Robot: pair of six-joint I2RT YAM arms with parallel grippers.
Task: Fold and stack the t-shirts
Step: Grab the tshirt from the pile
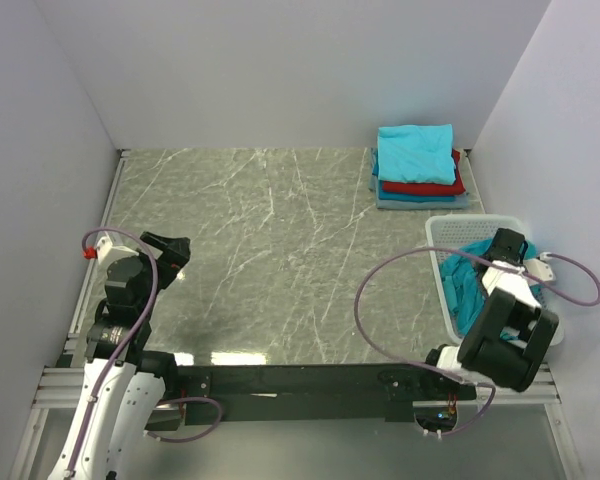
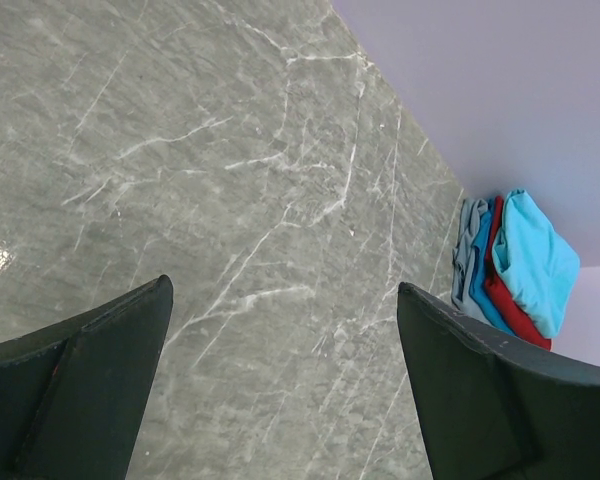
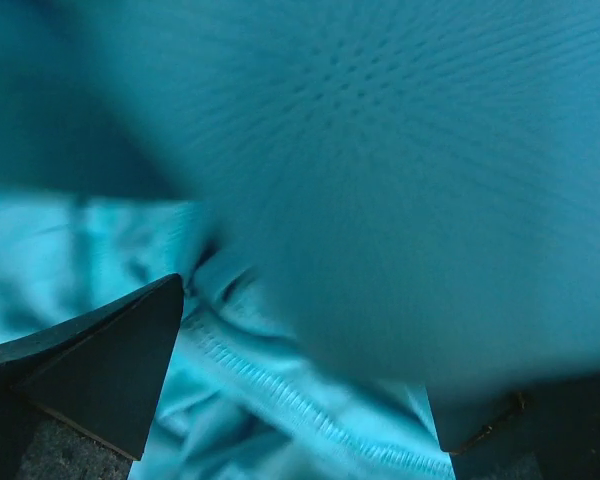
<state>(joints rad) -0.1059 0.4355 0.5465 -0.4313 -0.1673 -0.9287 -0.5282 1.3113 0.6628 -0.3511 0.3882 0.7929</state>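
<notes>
Left arm first: the left gripper (image 1: pixel 173 249) hangs over the near left part of the marble-patterned table (image 1: pixel 280 260), and its wrist view shows the left gripper (image 2: pixel 285 300) with jaws spread wide, nothing between them but bare tabletop. Over on the right, the right gripper (image 1: pixel 507 244) is down over the white basket (image 1: pixel 436 232), which sits at the right edge of the table. A crumpled teal shirt (image 1: pixel 464 287) lies heaped inside that basket. From the wrist, the right gripper (image 3: pixel 310 340) is also spread wide, one dark finger (image 3: pixel 110 370) at the lower left and the other at the lower right, and the teal shirt (image 3: pixel 380 200) fills almost the whole view, blurred and very close, with a stitched hem running between the fingers. Whether the fingers actually touch the cloth I cannot tell; they are not pinched on it. At the far right corner sits the stack of folded shirts (image 1: pixel 417 168): a light turquoise shirt (image 1: pixel 416 152) on top, a red shirt (image 1: pixel 421 187) under it, darker blue below that, and a greyish layer at the bottom. The same stack (image 2: pixel 510 265) shows at the table's far edge in the left wrist view, well apart from both arms.
</notes>
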